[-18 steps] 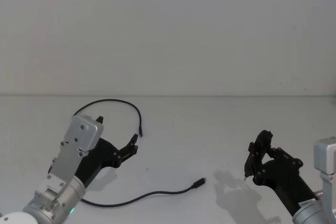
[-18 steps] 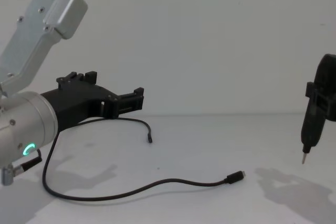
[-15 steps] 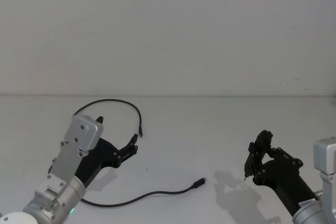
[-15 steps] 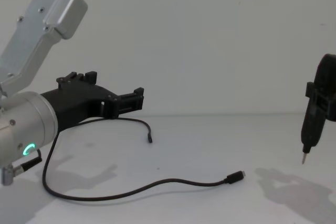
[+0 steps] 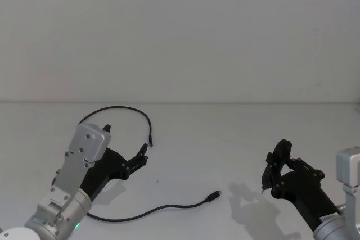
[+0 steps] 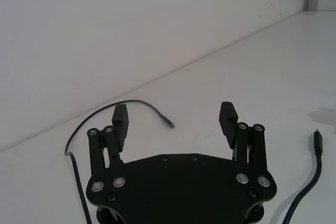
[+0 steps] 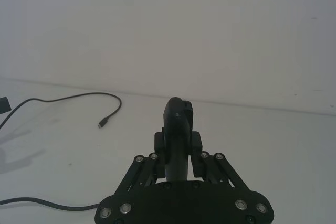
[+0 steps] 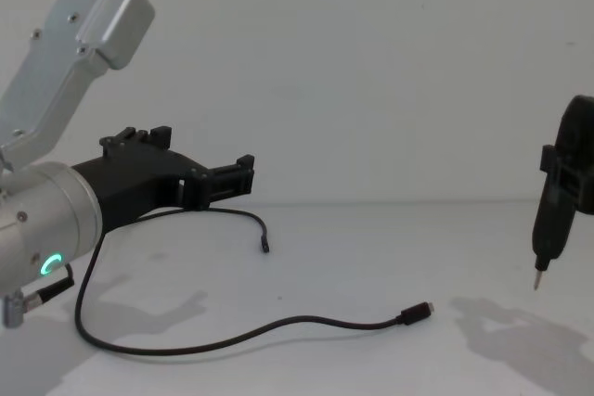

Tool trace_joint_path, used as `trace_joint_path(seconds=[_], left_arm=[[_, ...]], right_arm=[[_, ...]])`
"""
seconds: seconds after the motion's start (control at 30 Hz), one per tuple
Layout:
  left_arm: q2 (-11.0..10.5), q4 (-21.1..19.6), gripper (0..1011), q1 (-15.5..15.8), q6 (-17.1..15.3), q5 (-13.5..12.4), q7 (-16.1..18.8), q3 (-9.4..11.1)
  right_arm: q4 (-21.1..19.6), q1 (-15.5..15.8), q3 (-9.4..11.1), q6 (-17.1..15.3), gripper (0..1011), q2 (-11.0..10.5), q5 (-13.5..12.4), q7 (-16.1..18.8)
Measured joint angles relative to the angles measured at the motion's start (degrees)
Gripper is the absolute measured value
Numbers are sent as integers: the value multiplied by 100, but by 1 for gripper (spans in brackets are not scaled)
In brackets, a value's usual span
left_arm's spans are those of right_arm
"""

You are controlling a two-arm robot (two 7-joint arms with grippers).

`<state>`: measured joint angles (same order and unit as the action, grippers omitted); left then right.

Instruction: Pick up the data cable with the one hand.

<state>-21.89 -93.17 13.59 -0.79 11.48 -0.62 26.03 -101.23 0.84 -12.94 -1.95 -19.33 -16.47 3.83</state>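
- The left gripper (image 5: pixel 126 139) reaches forward from the lower left and angles toward the middle. It is raised clear of the table (image 5: pixel 225 133).
- Its jaws stand wide apart with nothing between them.
- In the chest view the left gripper (image 8: pixel 204 148) is held roughly level above the table. It sits on a thick silver cylinder (image 8: pixel 46 220) that carries a glowing green ring (image 8: pixel 51 264).
- The right gripper (image 5: pixel 274 167) hangs at the lower right, also off the table. Its jaws are clamped on a narrow black tool (image 7: pixel 177 121).
- The tool's thin silver tip (image 8: pixel 536 280) points down and stops short of the table.
- The cable (image 5: pixel 146 212) lies flat on the table in one long loop, and neither gripper touches it.
- From under the left arm the cable runs right to its silver-tipped plug (image 5: pixel 214 196). The plug rests between the two grippers, apart from both.
- The rest of the loop arcs round behind the left gripper. Its far end (image 5: pixel 151 141) lies on the table just past the fingertips.
- In the left wrist view that far end (image 6: pixel 170 124) lies ahead of the open jaws.
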Motion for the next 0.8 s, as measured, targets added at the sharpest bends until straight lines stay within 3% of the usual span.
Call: trace_joint_path(seconds=[0.8], left_arm=[[0,-2,1001,0,0,0,-6,0]], right_arm=[[0,0,0,0,263,0,0,0]])
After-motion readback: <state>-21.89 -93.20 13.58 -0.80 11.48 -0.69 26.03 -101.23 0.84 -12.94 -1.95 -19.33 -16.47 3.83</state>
